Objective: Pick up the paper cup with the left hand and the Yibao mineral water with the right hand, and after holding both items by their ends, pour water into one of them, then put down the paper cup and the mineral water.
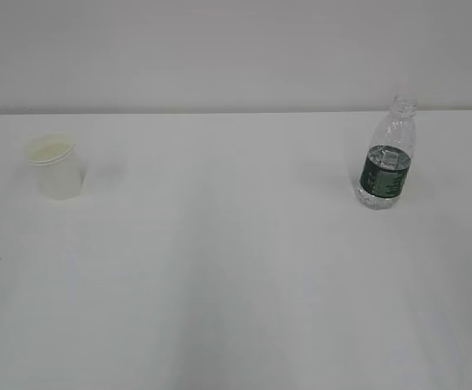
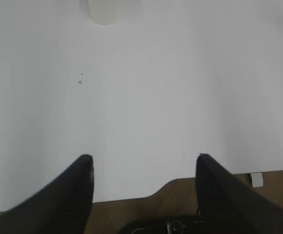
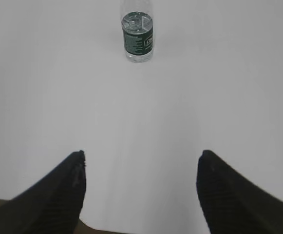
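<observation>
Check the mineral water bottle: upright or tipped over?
Upright: the Yibao mineral water stands on its ribbed base, capless neck pointing up, on the white table.

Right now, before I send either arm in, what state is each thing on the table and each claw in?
paper cup: upright on the table, untouched.
Yibao mineral water: upright, no cap on the neck, not held.
left claw: open, nothing between its fingers, short of the cup.
right claw: open, empty, bottle straight ahead of it.

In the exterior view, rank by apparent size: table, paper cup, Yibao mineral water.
1. table, fills most of the view
2. Yibao mineral water, taller than the cup
3. paper cup, shorter but about as wide; a close call
</observation>
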Motion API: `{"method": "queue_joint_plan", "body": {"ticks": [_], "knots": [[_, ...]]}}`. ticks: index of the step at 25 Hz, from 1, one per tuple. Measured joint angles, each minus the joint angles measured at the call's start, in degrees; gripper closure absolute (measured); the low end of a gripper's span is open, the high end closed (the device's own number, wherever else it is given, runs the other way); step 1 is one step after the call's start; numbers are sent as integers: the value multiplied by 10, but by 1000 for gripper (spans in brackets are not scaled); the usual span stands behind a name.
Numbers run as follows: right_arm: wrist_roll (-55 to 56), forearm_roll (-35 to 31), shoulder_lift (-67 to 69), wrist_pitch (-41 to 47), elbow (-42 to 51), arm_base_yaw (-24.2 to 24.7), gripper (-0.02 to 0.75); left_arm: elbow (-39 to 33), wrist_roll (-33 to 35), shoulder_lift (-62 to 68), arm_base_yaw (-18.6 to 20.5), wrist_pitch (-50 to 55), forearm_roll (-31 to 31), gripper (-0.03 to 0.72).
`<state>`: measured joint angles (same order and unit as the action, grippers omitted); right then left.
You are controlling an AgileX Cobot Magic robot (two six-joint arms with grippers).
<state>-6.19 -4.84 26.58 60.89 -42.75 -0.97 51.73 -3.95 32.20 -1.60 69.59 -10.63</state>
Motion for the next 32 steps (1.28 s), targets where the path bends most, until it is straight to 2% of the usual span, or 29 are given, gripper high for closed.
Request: {"method": "queue_joint_plan", "body": {"ticks": [8, 18, 26, 32], "knots": [[4, -1, -14, 17, 1, 0, 199, -9, 0, -12, -13, 16, -16, 218], [8, -1, -42, 30, 57, 0, 200, -14, 0, -23, -18, 27, -16, 221], [9, -2, -42, 33, 61, 0, 199, -96, 0, -54, -18, 27, -14, 221], [10, -3, -42, 33, 86, 0, 200, -130, 0, -68, -18, 18, 0, 221]]}}
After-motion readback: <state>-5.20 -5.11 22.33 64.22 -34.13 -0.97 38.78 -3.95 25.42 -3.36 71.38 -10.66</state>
